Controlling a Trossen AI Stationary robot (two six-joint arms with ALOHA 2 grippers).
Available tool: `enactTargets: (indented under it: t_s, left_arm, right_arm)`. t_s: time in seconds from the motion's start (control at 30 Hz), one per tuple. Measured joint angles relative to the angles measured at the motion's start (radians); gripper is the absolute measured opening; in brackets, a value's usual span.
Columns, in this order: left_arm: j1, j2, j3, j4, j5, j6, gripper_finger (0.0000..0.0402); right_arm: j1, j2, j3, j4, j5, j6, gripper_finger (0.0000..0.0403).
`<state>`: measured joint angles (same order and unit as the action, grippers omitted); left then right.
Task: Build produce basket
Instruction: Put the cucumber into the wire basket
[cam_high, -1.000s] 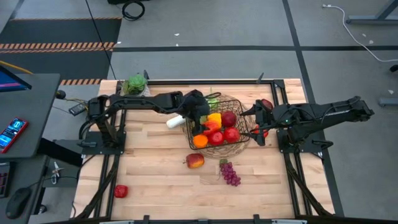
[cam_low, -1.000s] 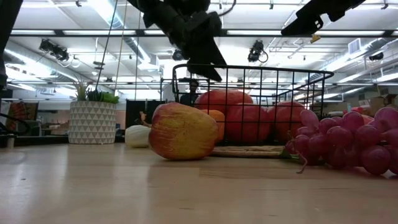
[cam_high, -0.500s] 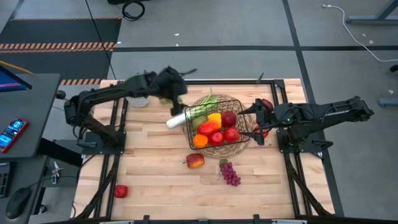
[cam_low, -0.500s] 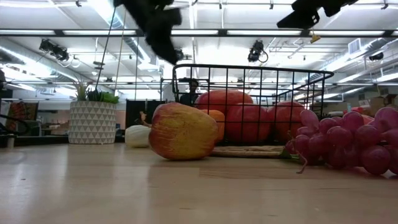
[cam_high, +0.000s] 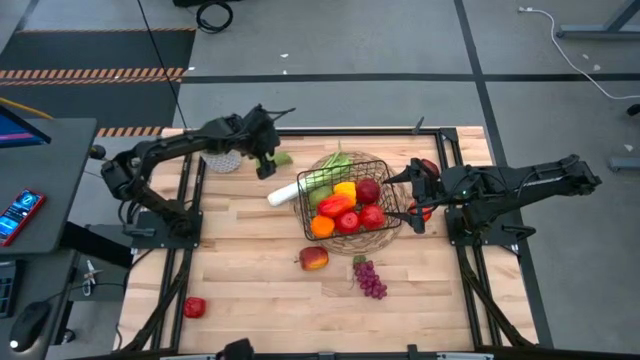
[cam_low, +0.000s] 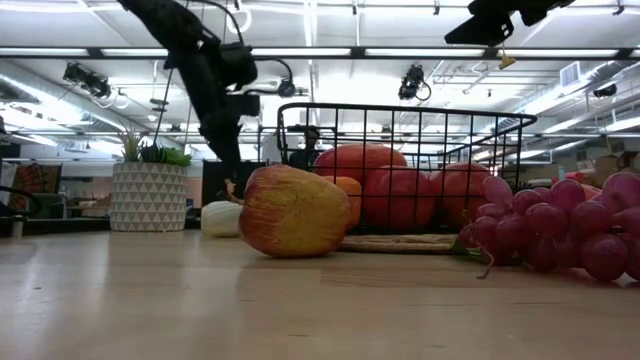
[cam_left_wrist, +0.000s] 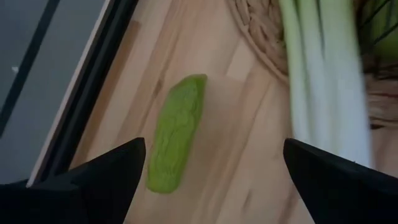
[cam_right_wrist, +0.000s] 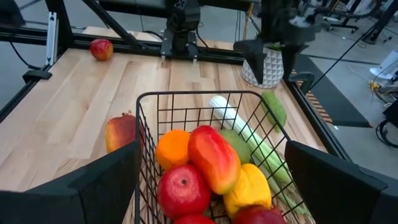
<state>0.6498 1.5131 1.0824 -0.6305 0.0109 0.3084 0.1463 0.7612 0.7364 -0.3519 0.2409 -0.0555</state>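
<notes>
Black wire basket (cam_high: 347, 196) on round woven mat (cam_left_wrist: 261, 34) mid-table, holding red apples (cam_right_wrist: 185, 190), orange (cam_right_wrist: 172, 149), red-yellow mango (cam_right_wrist: 214, 158) & yellow pepper (cam_right_wrist: 249, 190); leek (cam_high: 300, 187) lies outside basket at its back L, white end on the table toward the L side. L gripper (cam_high: 266, 155) fingers wide apart, empty, hovering above green cucumber-like piece (cam_left_wrist: 175, 132) lying on table nr back edge, beside white patterned plant pot (cam_low: 148, 196); R gripper (cam_high: 408, 196) fingers spread, empty, just beside basket's R wall. Loose on table in front of basket: red-yellow apple (cam_high: 313, 258), purple grapes (cam_high: 371, 279), small red apple (cam_high: 194, 307) nr front L corner
</notes>
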Motion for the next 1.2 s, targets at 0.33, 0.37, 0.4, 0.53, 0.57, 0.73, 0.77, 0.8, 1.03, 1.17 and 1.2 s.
enactTargets:
  t_s: [0.33, 0.37, 0.4, 0.53, 0.57, 0.73, 0.77, 0.8, 1.03, 1.17, 1.2]
  left_arm:
    - [0.009, 0.09, -0.1, 0.229, -0.08, 0.138, 0.0387]
    - [0.009, 0.111, -0.091, 0.229, -0.091, 0.147, 0.0387]
    - [0.009, 0.134, -0.081, 0.231, -0.101, 0.153, 0.0387]
    - [0.011, 0.229, -0.016, 0.204, -0.116, 0.173, 0.0387]
    - [0.01, 0.252, -0.001, 0.18, -0.12, 0.185, 0.0387]
    - [0.014, 0.341, 0.062, 0.061, -0.127, 0.228, 0.0387]
    - [0.015, 0.353, 0.066, 0.046, -0.13, 0.228, 0.0387]
    - [0.015, 0.36, 0.067, 0.046, -0.131, 0.228, 0.0385]
    - [0.016, 0.37, 0.068, 0.043, -0.131, 0.23, 0.0344]
    - [0.016, 0.371, 0.068, 0.043, -0.152, 0.229, 0.0301]
    - [0.016, 0.371, 0.068, 0.043, -0.156, 0.229, 0.0288]
  right_arm:
    - [0.0, 0.006, 0.0, 0.018, 0.0, 0.0, 0.04]
    - [0.0, 0.009, 0.0, 0.024, 0.0, 0.0, 0.04]
    - [0.0, 0.012, 0.0, 0.03, 0.0, 0.0, 0.04]
    - [0.0, 0.023, 0.0, 0.027, 0.0, 0.0, 0.04]
    - [0.0, 0.026, 0.0, 0.029, 0.0, 0.0, 0.04]
    - [0.0, 0.033, 0.0, 0.026, 0.0, 0.0, 0.04]
    - [0.0, 0.034, 0.0, 0.027, 0.0, 0.0, 0.04]
    - [0.0, 0.036, 0.0, 0.029, 0.0, 0.0, 0.04]
    - [0.0, 0.04, 0.0, 0.028, 0.0, 0.0, 0.04]
    - [0.0, 0.04, 0.0, 0.029, 0.0, 0.0, 0.04]
    - [0.0, 0.04, 0.0, 0.029, 0.0, 0.0, 0.04]
